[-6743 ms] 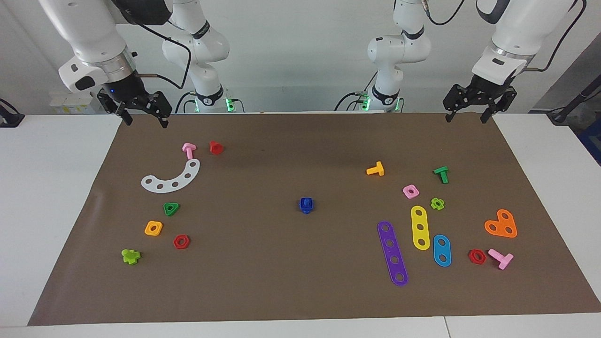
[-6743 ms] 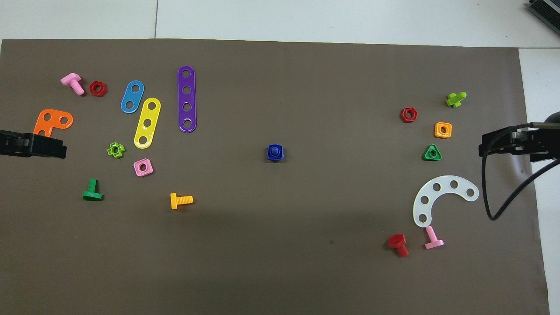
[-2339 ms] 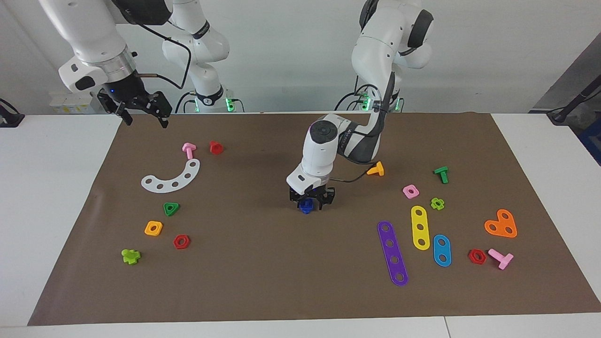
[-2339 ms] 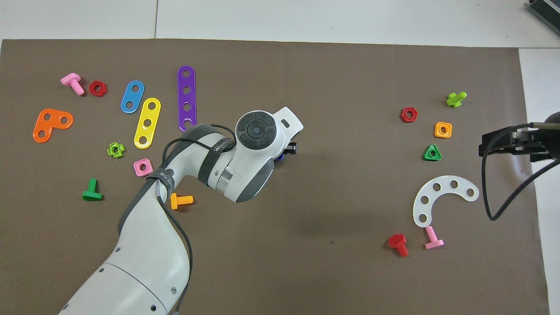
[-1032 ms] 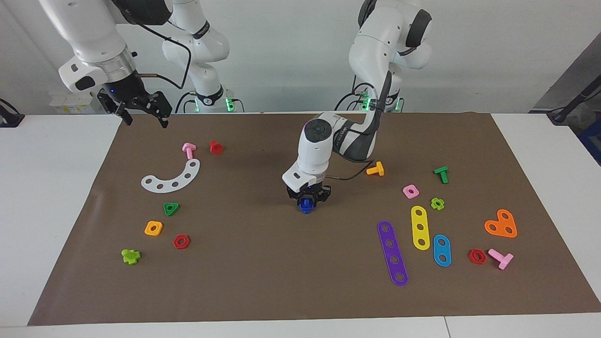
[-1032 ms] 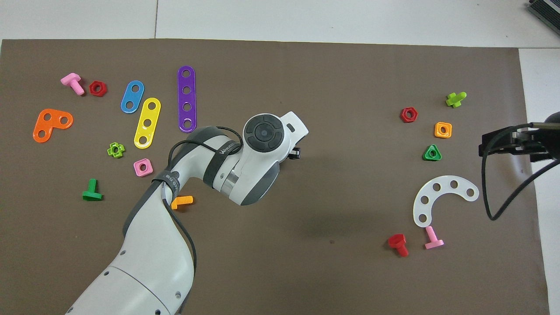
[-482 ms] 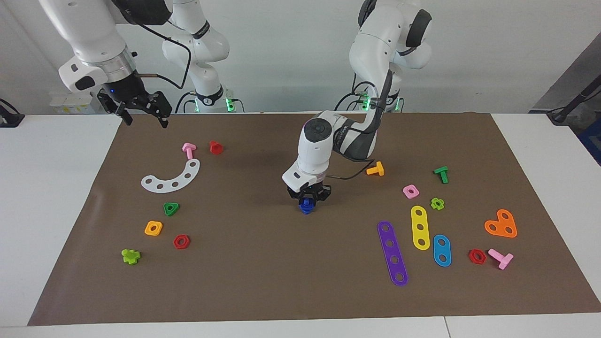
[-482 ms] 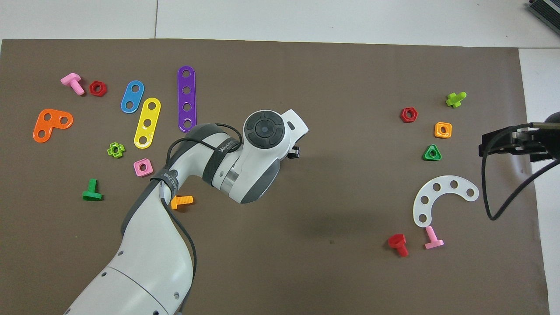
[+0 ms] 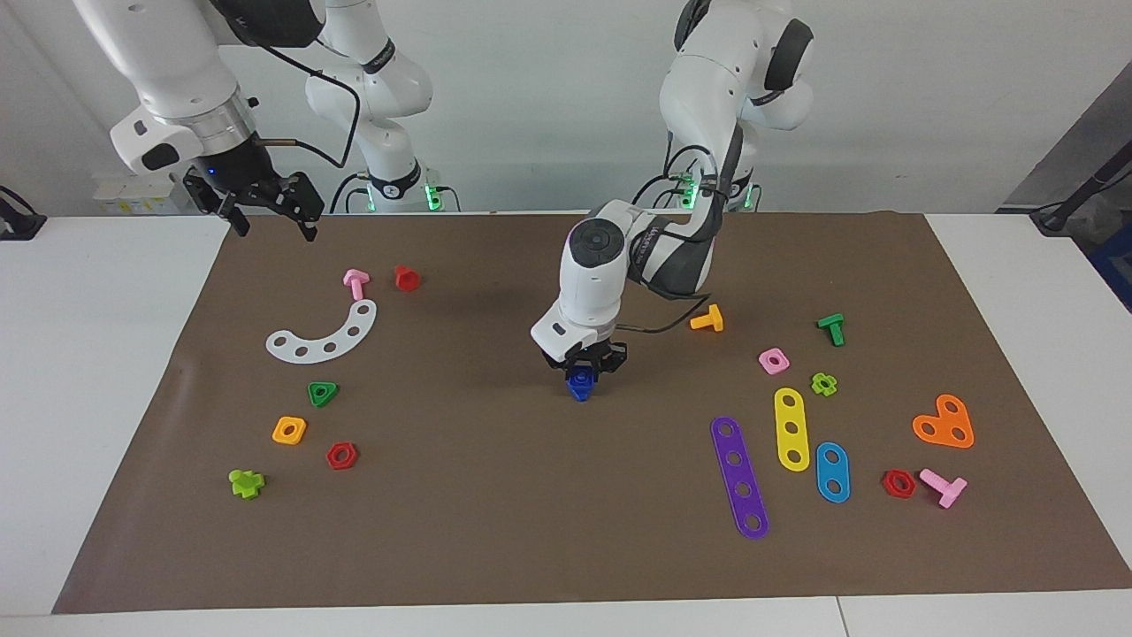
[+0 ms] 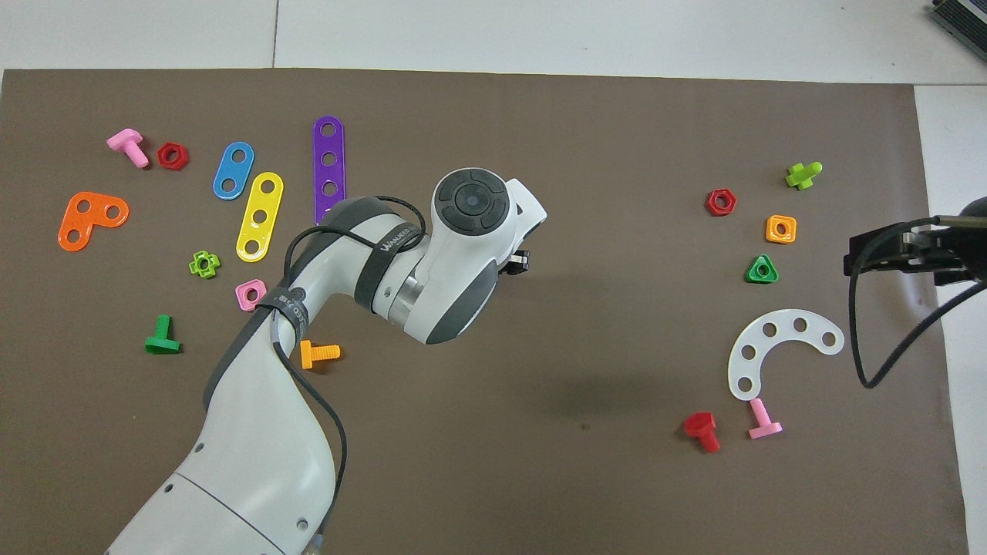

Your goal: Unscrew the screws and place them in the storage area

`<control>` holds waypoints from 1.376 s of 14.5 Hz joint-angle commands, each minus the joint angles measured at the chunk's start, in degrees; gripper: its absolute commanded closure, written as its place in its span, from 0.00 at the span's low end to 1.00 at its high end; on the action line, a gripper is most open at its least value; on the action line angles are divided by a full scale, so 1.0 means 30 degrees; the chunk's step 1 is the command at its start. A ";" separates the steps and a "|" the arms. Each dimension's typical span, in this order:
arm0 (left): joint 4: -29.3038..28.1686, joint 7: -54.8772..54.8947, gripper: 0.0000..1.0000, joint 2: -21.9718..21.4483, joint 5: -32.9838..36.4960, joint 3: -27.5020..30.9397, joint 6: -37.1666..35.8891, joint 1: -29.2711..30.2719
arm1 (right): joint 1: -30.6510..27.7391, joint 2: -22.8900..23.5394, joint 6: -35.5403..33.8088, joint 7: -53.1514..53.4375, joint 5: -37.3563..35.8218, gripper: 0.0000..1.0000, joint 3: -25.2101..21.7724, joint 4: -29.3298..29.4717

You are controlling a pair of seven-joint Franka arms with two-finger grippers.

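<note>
The blue plastic bolt [image 9: 580,385], small with a flat head, sits mid-mat [image 9: 495,531], pinched in the left gripper [image 9: 584,369]. That arm bends steeply, wrist pointing straight down. The right gripper [image 9: 270,217] waits spread wide over the mat's right edge, near the pink bolt [image 9: 355,283] and a white curved strip [image 9: 323,335].

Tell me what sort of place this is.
Most likely a robotics lab bench. Two white arms stand at a white table covered by a brown mat, toy bolts, nuts and strips lie scattered on it, and the left gripper is shut on a blue bolt.
</note>
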 commanded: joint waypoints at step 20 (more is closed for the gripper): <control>-0.4150 1.0893 0.60 -0.2961 -0.0782 0.0341 -0.2236 0.6986 | 0.0439 -0.0195 0.1645 -0.0781 0.0216 0.00 0.0129 -0.0576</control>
